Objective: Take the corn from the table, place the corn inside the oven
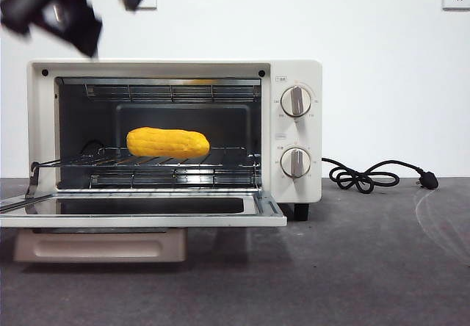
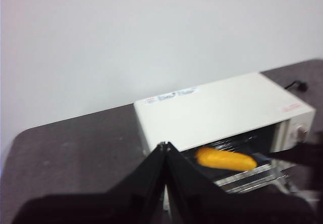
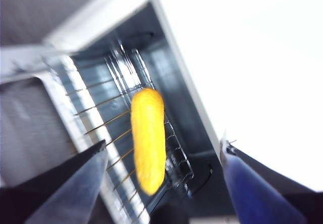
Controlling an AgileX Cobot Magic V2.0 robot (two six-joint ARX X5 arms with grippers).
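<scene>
The right gripper (image 3: pixel 164 183) hung with its jaws spread wide and nothing between them, above the open oven (image 1: pixel 294 73). The left gripper (image 2: pixel 165 146) waited higher, jaws pressed together. The corn (image 1: pixel 167 143) lay on the oven's wire rack (image 1: pixel 220 161), door (image 1: pixel 147 219) folded down over the table (image 1: pixel 352 267).

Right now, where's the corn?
The corn lies on the wire rack inside the open oven, left of the two knobs.
</scene>
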